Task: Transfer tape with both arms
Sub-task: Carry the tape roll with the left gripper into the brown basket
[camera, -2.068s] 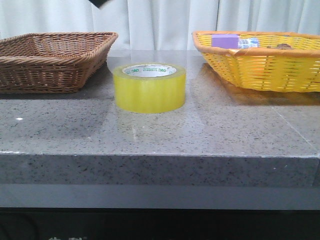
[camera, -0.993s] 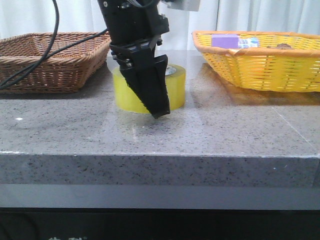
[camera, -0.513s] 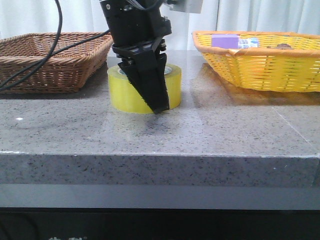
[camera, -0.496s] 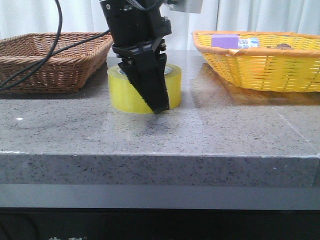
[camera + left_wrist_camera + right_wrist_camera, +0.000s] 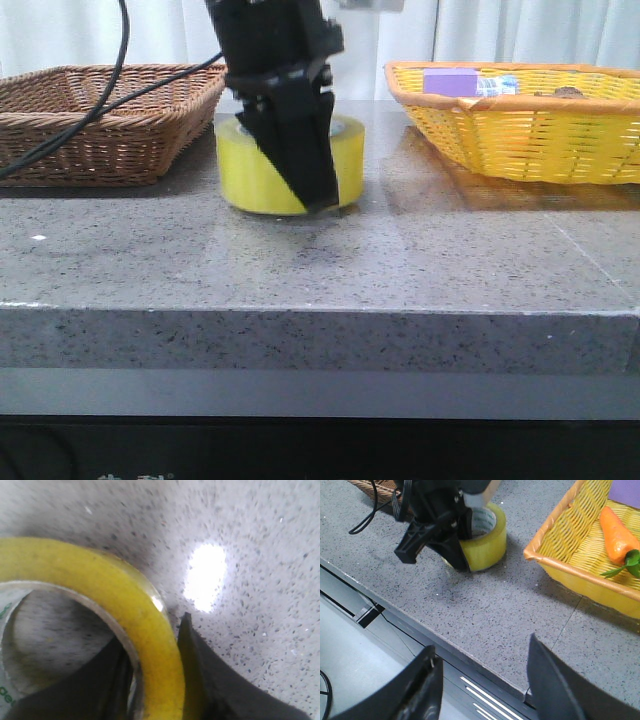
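Note:
The tape (image 5: 245,170), a wide yellow roll with a pale core, is at the middle of the grey stone table (image 5: 320,270), and a thin shadow shows under it. My left gripper (image 5: 310,195) comes down on it from above. In the left wrist view one finger is inside the core and the other (image 5: 200,660) outside, both pressed against the roll's wall (image 5: 150,630). In the right wrist view the tape (image 5: 487,550) and left gripper (image 5: 455,560) lie ahead. My right gripper (image 5: 482,647) hangs open over the table's front edge, holding nothing.
A brown wicker basket (image 5: 100,120) stands at the back left, with the left arm's cable (image 5: 90,125) trailing over it. A yellow basket (image 5: 520,130) at the back right holds a purple box (image 5: 450,82) and a carrot (image 5: 617,527).
The left arm came down onto the tape and closed on its wall. The roll shifted slightly left and now sits a little higher in the front view.

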{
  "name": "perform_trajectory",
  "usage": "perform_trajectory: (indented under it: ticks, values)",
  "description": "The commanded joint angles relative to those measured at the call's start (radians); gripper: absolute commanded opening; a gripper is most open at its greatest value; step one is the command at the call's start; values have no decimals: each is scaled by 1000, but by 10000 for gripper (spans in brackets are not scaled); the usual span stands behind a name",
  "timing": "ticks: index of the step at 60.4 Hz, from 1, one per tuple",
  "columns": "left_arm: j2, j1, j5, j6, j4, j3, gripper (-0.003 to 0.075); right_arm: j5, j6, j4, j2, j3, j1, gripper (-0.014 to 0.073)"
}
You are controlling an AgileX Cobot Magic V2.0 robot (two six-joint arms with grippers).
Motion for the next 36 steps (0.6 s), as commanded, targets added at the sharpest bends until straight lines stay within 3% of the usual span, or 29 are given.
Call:
perform_trajectory:
  ticks: [1, 18, 36]
  values:
    - [-58, -6, 38, -39, -9, -85, 114, -75, -2, 14, 0, -23, -7, 408]
    - [-69, -6, 46, -210, 93, -232, 114, -75, -2, 14, 0, -23, -7, 408]
    - [-158, 43, 46, -397, 203, -253, 114, -75, -2, 14, 0, -23, -7, 408]
